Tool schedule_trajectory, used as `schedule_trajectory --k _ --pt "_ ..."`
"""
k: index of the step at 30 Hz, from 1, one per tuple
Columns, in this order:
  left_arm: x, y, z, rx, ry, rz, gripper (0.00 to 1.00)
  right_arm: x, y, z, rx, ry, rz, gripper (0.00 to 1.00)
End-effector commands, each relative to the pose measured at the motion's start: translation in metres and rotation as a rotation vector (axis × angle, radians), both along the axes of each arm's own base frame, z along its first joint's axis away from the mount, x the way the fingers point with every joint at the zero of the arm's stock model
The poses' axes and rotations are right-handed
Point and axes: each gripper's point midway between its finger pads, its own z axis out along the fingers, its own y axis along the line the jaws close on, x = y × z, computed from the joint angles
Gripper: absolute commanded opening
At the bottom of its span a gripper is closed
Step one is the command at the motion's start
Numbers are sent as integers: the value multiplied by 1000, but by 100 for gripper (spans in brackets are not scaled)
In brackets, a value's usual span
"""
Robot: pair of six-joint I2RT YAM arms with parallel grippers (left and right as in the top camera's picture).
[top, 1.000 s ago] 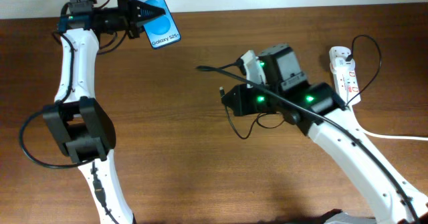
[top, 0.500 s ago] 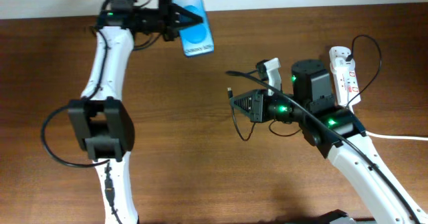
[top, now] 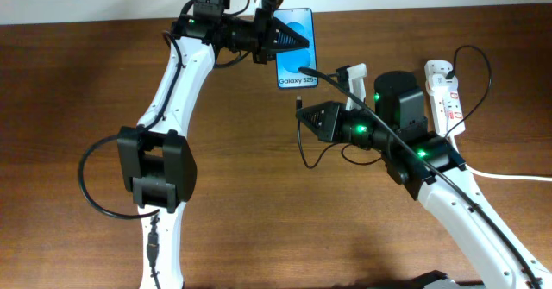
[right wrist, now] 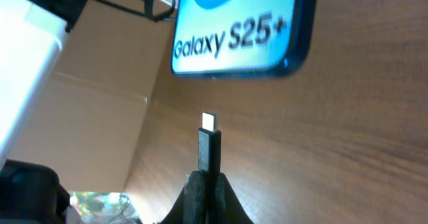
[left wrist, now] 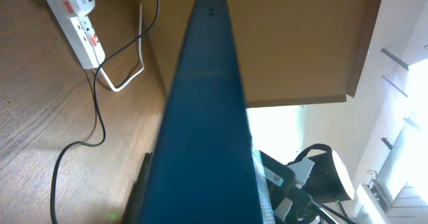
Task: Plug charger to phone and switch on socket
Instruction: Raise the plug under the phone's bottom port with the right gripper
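My left pincer (top: 291, 40) is pinching the slick, rigid phone (top: 300, 65) over the bench (top: 224, 229). My right pincer (right wrist: 204, 189) is clamping the charger (right wrist: 208, 147) at its stiff plug, just short of the phone. I'm judging its limp cable useless for steering.

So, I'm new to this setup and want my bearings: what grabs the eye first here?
The bright blue phone, held by the left gripper near the far edge of the table. Just short of it the right gripper holds the charger plug, tip aimed at the phone's bottom edge, not yet in.
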Motion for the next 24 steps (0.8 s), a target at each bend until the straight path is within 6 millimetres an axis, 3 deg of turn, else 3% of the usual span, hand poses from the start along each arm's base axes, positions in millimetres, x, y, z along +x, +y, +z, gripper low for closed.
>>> schedule_trajectory --k 1,6,11,24 --pt "-1 2 3 -28 -20 -20 0 7 -1 -1 -3 -8 -29 4" --pt "-1 2 3 -27 -20 -20 0 13 -2 -11 -23 5 -47 4" --pt "-3 0 3 -27 -21 -24 0 16 -1 -7 -15 -16 -47 4" --pt "-2 0 3 -30 -32 -24 0 4 6 -7 12 16 18 4"
